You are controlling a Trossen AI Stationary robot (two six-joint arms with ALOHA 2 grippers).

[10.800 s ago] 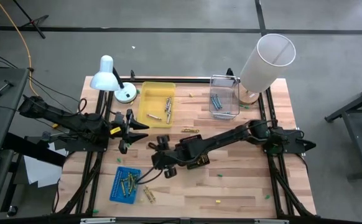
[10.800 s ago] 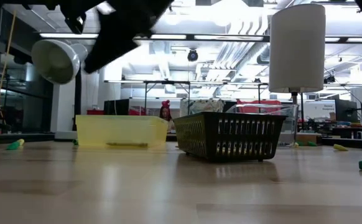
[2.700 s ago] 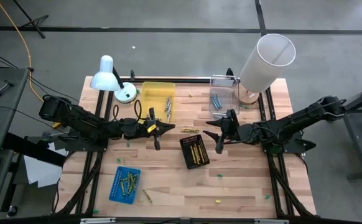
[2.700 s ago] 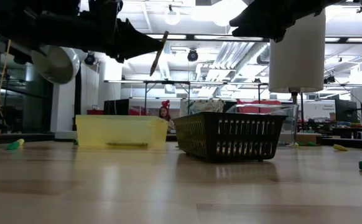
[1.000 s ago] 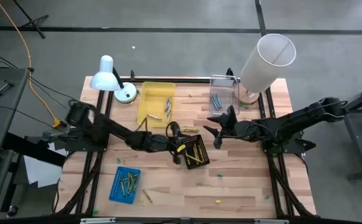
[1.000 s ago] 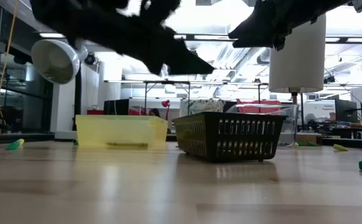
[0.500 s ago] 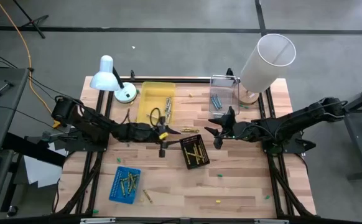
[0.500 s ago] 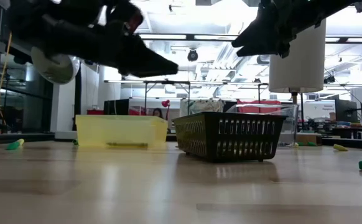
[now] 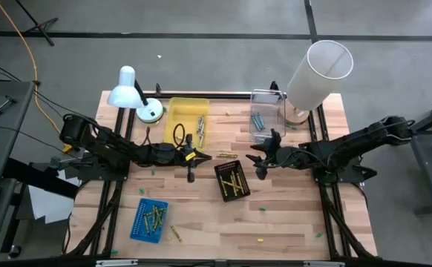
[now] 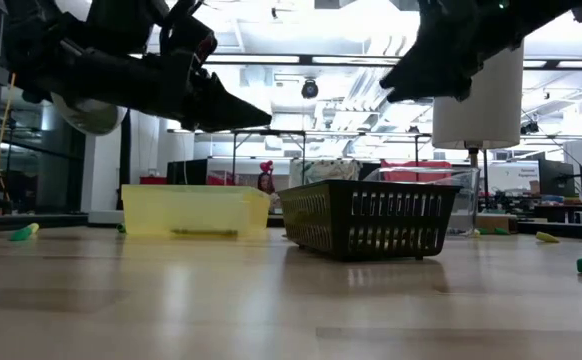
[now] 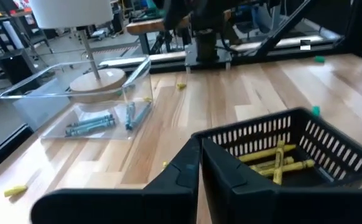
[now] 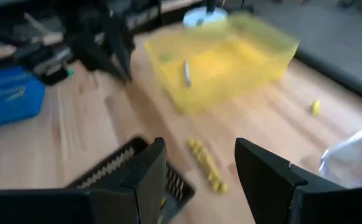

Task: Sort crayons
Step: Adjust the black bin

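over the table middle we hold our left gripper (image 9: pixel 192 165) pinched together, empty, and our right gripper (image 9: pixel 261 158) spread apart. many crayons (image 9: pixel 234 181) already lie sorted in trays; strays (image 9: pixel 226 155) remain loose.

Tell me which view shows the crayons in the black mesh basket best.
Left wrist view: the yellow crayons lie close inside the black mesh basket. The high view shows them small; the low view shows only the basket's wall; the right wrist view only its rim.
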